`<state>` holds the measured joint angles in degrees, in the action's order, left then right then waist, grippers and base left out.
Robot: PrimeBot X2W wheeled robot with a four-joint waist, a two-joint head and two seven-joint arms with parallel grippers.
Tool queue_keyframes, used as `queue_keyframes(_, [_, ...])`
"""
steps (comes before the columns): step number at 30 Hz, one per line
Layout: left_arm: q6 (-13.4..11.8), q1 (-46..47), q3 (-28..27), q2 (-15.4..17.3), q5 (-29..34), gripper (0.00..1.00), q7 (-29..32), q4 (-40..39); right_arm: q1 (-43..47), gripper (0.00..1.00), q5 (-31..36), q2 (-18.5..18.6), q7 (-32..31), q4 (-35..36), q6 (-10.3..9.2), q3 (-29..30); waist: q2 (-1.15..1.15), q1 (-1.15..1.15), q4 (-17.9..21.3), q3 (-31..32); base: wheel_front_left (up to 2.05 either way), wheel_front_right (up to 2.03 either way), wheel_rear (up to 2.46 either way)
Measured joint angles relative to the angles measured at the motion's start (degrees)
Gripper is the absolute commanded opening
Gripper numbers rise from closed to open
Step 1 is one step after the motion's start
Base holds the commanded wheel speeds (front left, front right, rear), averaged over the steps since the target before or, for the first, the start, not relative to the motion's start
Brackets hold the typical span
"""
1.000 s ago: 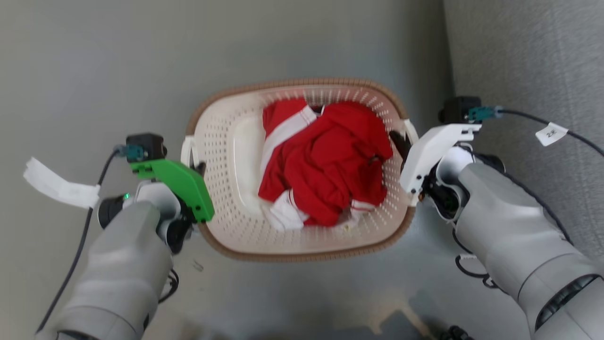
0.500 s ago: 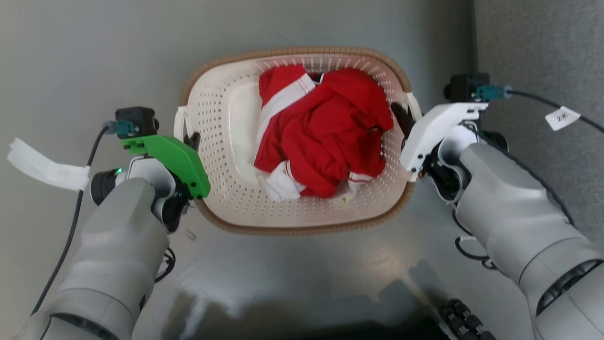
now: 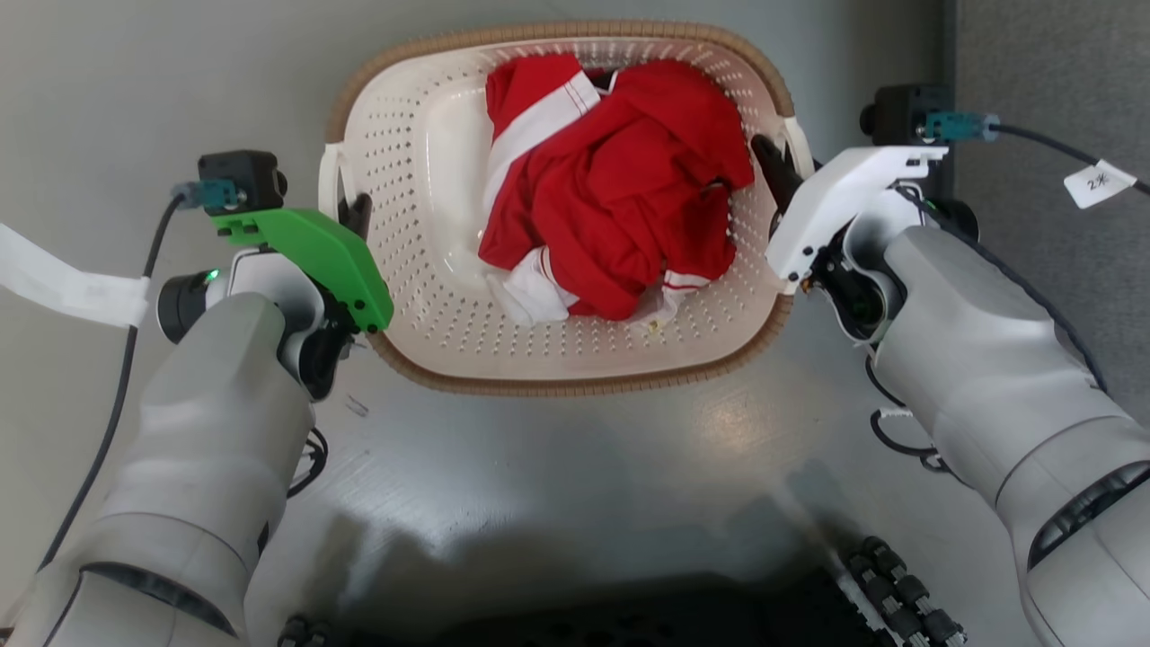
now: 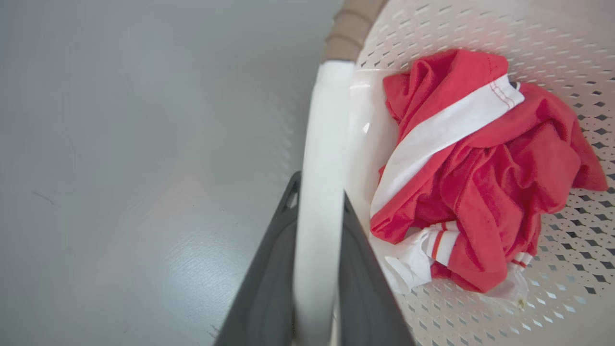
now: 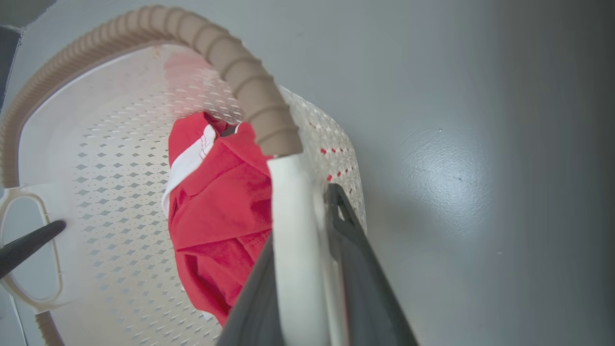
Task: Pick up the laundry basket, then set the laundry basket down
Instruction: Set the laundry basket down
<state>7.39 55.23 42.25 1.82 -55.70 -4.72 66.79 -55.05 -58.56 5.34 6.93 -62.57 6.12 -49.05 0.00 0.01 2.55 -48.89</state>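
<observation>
The laundry basket (image 3: pixel 409 171) is a cream perforated tub with a brown woven rim, seen from above over a grey floor. A crumpled red and white garment (image 3: pixel 620 189) lies inside it. My left gripper (image 3: pixel 346 211) is shut on the white left handle (image 4: pixel 319 192), which runs between its two dark fingers. On the opposite side my right gripper (image 3: pixel 780 171) is shut on the other white handle (image 5: pixel 293 226). The right wrist view looks across the basket (image 5: pixel 110 158) to the far handle, where a dark fingertip (image 5: pixel 29 246) of the left gripper pokes through.
Smooth grey floor (image 3: pixel 557 485) surrounds the basket. A darker textured strip (image 3: pixel 1051 63) runs along the far right. My dark base (image 3: pixel 629 620) fills the bottom edge. Cables with white tags (image 3: pixel 63 288) trail from both wrists.
The basket and both grippers now sit higher in the head view, grips unchanged. My dark base has come into the bottom edge and the right strip has shifted, so the camera has moved.
</observation>
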Motion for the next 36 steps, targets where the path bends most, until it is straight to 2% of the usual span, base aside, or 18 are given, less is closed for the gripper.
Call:
queue_keyframes(10, [0.0, 2.2, -0.6, -0.1, 0.0, 0.00, -1.0, 1.2, -2.2, 0.00, -0.1, 0.0, 1.1, 0.0, 0.00, -1.0, 0.00, 0.00, -0.3, -3.6, 0.00, 0.00, 0.00])
queue_keyframes(21, [0.2, 3.2, -0.6, -0.2, 0.0, 0.00, -1.9, 1.9, -2.3, 0.00, -1.0, 0.1, 1.6, -0.2, 0.00, -1.6, 0.00, 0.00, -0.2, -4.4, 0.00, 0.00, 0.00])
queue_keyframes(22, [0.2, 3.3, -0.6, -0.2, 0.0, 0.00, -1.9, 1.9, -2.3, 0.21, -1.0, 0.0, 1.6, -0.3, 0.00, -1.6, 0.00, 0.00, -0.1, -4.5, 0.00, 0.00, 0.00])
queue_keyframes(23, [0.2, 3.3, -0.8, -0.2, -0.1, 0.26, -1.9, 1.9, -2.3, 0.99, -1.0, 0.0, 1.9, -0.5, 0.08, -1.7, 0.00, -0.01, -0.1, -4.5, 0.00, 0.00, 0.00])
queue_keyframes(24, [0.2, 3.3, -1.0, -0.2, -0.4, 0.78, -1.9, 1.9, -2.4, 1.00, -1.0, -0.1, 2.2, -0.6, 0.52, -1.6, 0.00, -0.01, 0.0, -4.5, 0.00, 0.00, 0.00])
queue_keyframes(25, [0.2, 3.3, -1.0, -0.2, -0.7, 1.00, -1.9, 2.1, -2.5, 1.00, -1.0, -0.4, 2.2, -0.7, 0.90, -1.7, 0.00, 0.00, 0.0, -4.5, 0.00, 0.00, 0.00])
queue_keyframes(36, [0.2, 3.3, -0.4, -0.5, -1.1, 1.00, -1.4, 2.4, -3.0, 1.00, -1.3, -1.4, 3.2, -2.2, 0.93, -2.2, 0.00, 0.00, 0.4, -4.0, 0.00, 0.00, 0.00])
